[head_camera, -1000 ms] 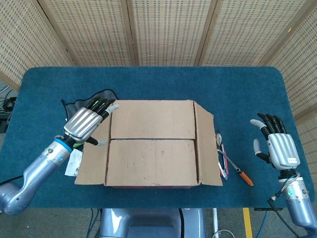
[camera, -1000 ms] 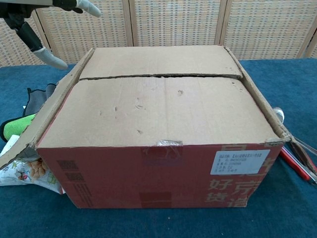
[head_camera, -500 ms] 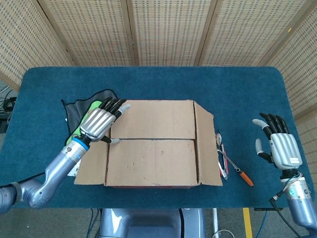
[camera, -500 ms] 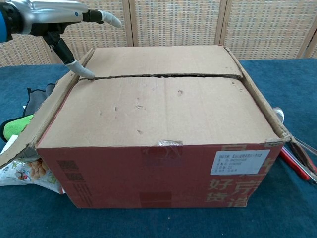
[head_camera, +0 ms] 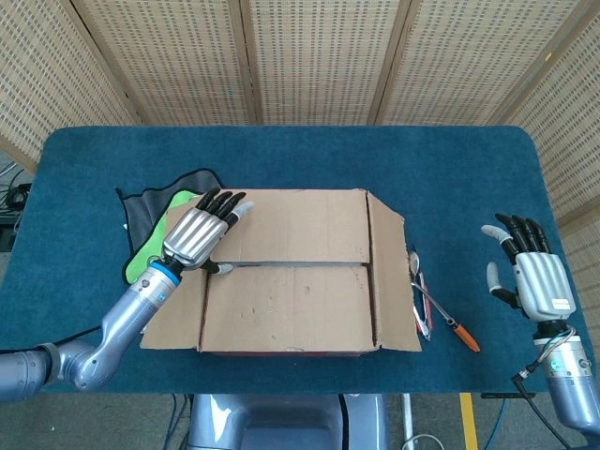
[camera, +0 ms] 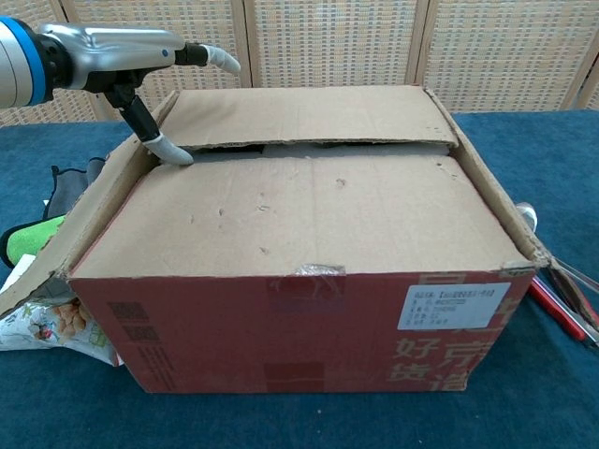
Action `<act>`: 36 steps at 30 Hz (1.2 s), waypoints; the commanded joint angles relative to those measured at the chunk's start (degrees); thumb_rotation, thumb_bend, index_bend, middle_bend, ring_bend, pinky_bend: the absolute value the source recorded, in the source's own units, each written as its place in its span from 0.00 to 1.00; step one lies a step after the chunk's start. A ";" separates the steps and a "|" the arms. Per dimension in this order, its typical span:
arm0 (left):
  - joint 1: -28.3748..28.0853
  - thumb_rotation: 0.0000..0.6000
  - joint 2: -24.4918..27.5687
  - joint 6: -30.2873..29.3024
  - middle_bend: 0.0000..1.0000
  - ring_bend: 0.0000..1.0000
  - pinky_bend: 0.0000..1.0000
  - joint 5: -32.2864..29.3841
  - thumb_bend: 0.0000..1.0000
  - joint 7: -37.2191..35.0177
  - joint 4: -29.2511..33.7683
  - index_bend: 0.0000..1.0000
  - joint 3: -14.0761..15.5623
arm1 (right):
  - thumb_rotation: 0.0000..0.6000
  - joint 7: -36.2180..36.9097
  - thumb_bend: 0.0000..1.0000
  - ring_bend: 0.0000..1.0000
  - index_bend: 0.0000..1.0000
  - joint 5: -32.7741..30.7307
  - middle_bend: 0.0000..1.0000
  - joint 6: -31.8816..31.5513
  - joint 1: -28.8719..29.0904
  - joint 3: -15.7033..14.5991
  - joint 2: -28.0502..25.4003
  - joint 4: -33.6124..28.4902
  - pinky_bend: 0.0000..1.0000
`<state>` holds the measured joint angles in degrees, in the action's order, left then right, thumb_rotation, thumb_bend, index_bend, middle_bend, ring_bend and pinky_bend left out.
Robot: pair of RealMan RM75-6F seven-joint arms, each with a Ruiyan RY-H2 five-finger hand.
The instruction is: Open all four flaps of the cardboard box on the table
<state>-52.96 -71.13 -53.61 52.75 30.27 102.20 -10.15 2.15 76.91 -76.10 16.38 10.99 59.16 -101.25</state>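
Moved: your left hand (head_camera: 199, 237), fingers spread, thumb now pressing the brown cardboard box's (camera: 309, 243) near flap down (seam gapes); right hand (head_camera: 532, 279) idle, empty.

A blue-carpeted table (head_camera: 281, 155) carries the cardboard box (head_camera: 291, 272) near its front edge, a black and green cloth (head_camera: 150, 220) toward the left edge, and red and orange tools (head_camera: 436, 309) toward the right.

narrow seam gap (camera: 309, 147), tools (head_camera: 431, 305) beside box (head_camera: 291, 281)
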 commanded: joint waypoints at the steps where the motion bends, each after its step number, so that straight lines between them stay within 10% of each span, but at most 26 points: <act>1: -0.13 0.84 -0.60 -0.78 0.00 0.00 0.00 0.11 0.04 0.79 -0.66 0.00 0.28 | 1.00 0.05 0.62 0.00 0.19 -0.04 0.10 0.01 0.00 0.02 0.03 0.03 0.00; 36: 0.90 0.84 -1.85 -10.46 0.00 0.00 0.00 6.56 0.04 -8.14 -9.53 0.00 -8.30 | 1.00 0.35 0.62 0.00 0.19 0.07 0.10 -0.07 -0.21 0.17 -0.15 -0.04 0.00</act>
<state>-51.54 -72.47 -63.96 59.20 22.80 93.86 -17.59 2.49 76.99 -76.17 16.16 11.16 59.00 -101.30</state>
